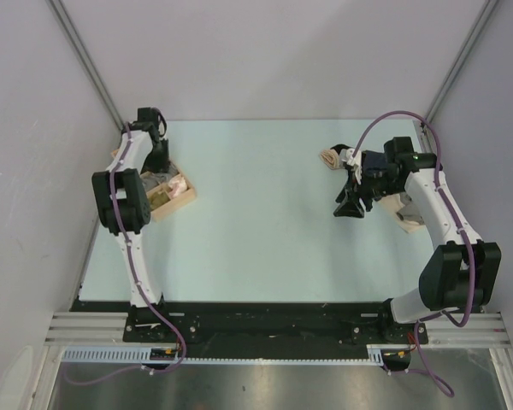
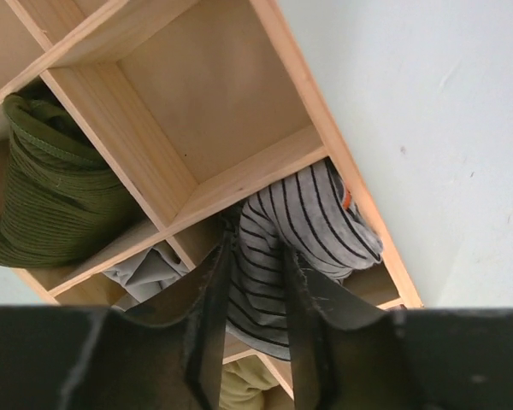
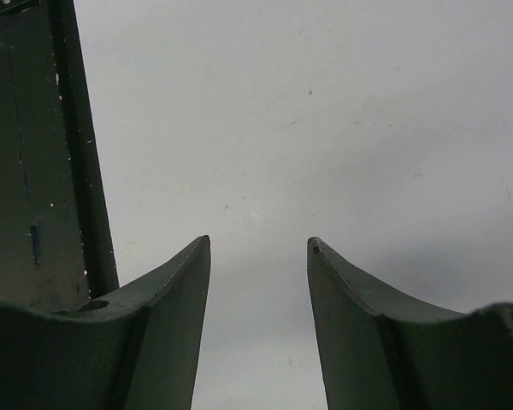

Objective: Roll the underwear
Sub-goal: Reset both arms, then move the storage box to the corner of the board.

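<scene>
Down inside the wooden box (image 2: pixel 120 128), in a compartment against its outer wall, sits the underwear (image 2: pixel 316 222): a grey striped bundle, bunched up under the divider that parts it from the next compartment along that wall. My left pincer (image 2: pixel 255 249) is right over it, one finger on each side of the bundle's near end, so the cloth lies straight ahead of my fingertips and partly between them. Its longer run, as far as I can judge, goes from my fingers toward the box's outer wall. The two fingers stand a little apart with striped fabric filling the gap; whether they pinch it or merely straddle it I cannot tell. A green garment (image 2: pixel 56 196) fills a compartment farther from that outer wall, and a plain grey garment (image 2: pixel 150 273) lies in one between the two. My right pincer (image 3: pixel 258 248) is well apart from the box, hanging over bare worktop (image 3: pixel 342 128) with its fingers spread and nothing between them, so the left arm is by far the nearer. I judge that the coming move turns on the bundle lying within the compartment walls and between my left fingers: a straight lift would clear the wood, while a sideways drift could catch the divider or drag the cloth.
</scene>
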`<state>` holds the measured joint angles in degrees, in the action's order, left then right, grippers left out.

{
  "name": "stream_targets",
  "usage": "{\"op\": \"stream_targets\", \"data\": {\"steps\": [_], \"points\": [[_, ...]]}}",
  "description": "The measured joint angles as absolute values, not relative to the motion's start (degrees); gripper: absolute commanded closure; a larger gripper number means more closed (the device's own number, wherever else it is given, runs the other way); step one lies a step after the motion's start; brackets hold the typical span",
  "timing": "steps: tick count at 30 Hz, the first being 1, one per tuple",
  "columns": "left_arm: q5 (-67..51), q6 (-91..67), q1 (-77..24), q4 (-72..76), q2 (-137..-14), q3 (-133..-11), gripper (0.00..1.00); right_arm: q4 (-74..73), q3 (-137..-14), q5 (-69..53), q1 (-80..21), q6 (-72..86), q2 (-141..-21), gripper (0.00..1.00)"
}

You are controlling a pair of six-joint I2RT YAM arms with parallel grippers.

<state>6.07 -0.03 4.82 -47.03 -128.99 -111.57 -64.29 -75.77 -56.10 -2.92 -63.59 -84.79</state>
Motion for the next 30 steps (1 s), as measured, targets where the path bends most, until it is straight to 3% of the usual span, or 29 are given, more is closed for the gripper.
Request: {"op": "stream_targets", "data": {"steps": [7,22,30], "points": [[3.40,-2.00,6.24,-54.13,-128.88,-113.08,0.62,-64.82,-75.77,-56.49,-2.83,-64.14,-84.73,0.47],[-3.14,-4.38,6.92,-53.98,-123.13,-110.24,0.62,-64.93,-75.77,-56.49,-2.76,-64.14,-84.75,0.47],[-6.26,-4.97,6.90,-51.72,-117.54,-105.12,0.73,-64.95,-75.77,-56.49,-2.76,-64.14,-84.82,0.47]]}}
